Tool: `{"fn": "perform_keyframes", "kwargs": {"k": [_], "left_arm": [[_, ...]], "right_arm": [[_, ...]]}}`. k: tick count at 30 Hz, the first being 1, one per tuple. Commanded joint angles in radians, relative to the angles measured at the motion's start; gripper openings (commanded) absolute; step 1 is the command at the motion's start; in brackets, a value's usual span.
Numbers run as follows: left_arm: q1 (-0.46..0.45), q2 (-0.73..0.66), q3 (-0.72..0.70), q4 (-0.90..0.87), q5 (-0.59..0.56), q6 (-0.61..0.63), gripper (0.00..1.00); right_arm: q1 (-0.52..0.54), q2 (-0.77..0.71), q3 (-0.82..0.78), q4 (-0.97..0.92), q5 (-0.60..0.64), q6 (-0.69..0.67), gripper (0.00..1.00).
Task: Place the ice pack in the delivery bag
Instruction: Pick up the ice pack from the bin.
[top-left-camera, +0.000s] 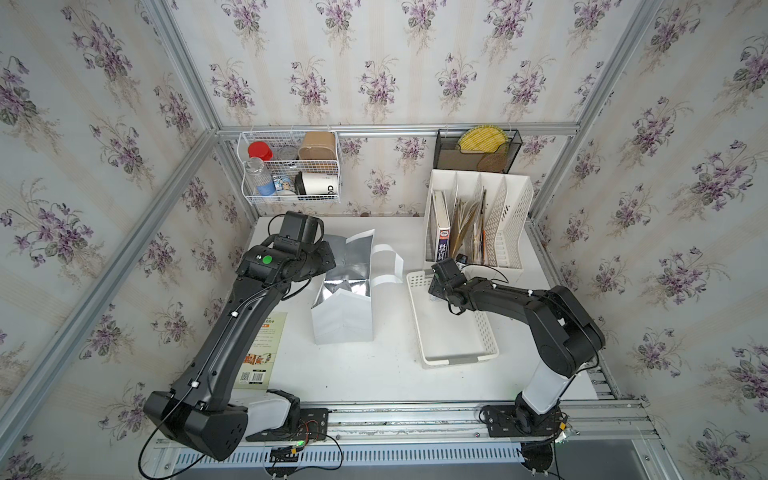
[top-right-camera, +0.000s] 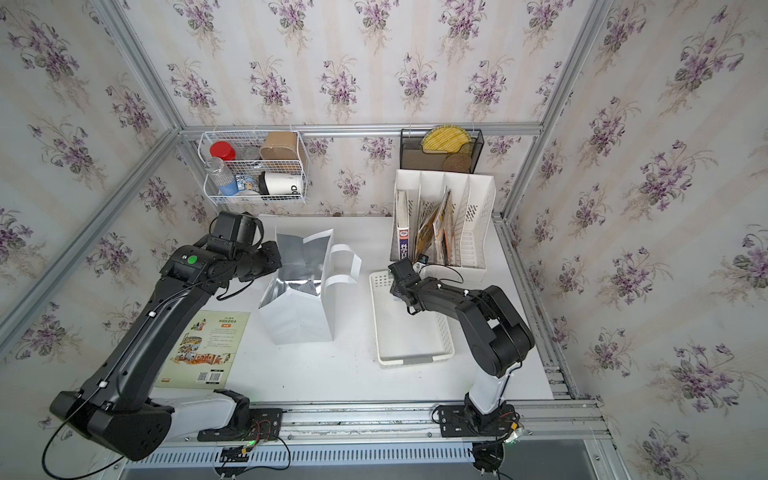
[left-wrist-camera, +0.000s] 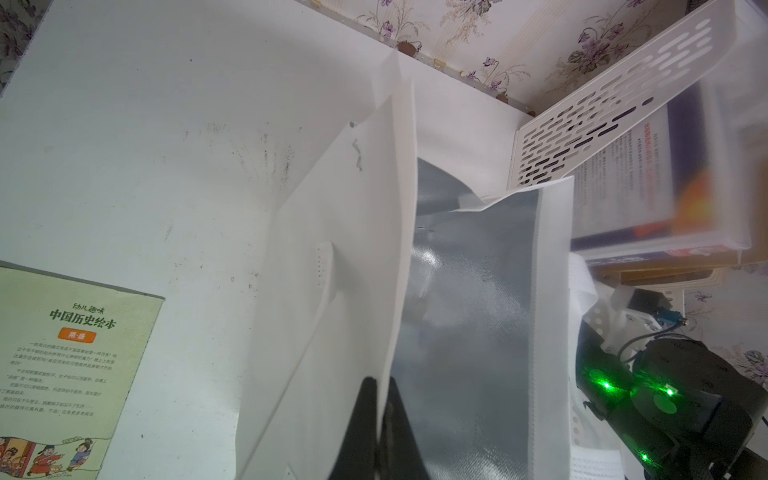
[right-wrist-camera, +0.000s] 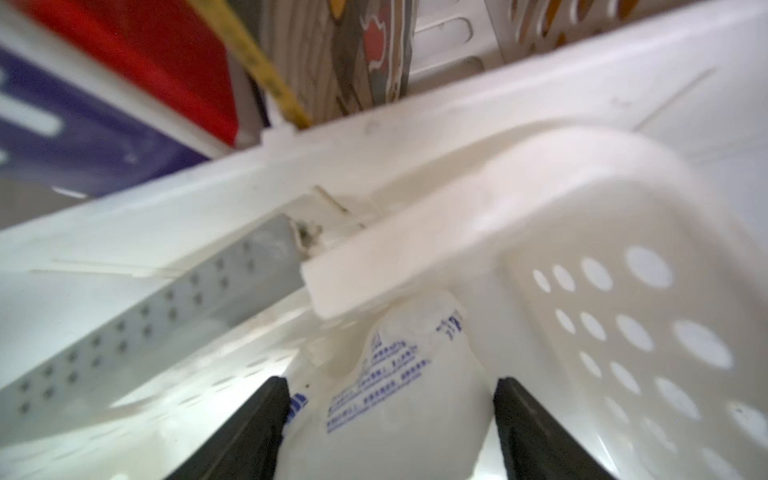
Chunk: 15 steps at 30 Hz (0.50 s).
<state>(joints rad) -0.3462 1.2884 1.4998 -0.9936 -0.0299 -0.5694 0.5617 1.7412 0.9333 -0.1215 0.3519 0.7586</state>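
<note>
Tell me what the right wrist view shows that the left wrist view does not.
Only the right wrist view: the ice pack lying in the white basket, between the open jaws of the right gripper. Only the left wrist view: the left gripper shut on a wall of the delivery bag, its silver lining, and a picture book on the table. Both: the white file rack with books.

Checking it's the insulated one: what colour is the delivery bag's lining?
The delivery bag's lining is shiny silver; best in the left wrist view.
</note>
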Motion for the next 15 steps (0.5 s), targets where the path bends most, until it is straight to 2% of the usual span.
{"fn": "perform_keyframes", "kwargs": {"k": [1, 9, 15], "left_arm": [[0.001, -0.005, 0.0, 0.018, -0.008, -0.002, 0.0], [0.001, -0.006, -0.004, 0.021, -0.012, -0.002, 0.0], [0.001, -0.006, -0.006, 0.024, -0.015, -0.003, 0.0]], "right_arm": [[0.002, -0.028, -0.04, -0.034, -0.051, -0.037, 0.78], [0.013, -0.245, -0.199, 0.009, -0.138, -0.133, 0.73], [0.013, -0.368, -0.197, -0.117, -0.072, -0.053, 0.93]]}}
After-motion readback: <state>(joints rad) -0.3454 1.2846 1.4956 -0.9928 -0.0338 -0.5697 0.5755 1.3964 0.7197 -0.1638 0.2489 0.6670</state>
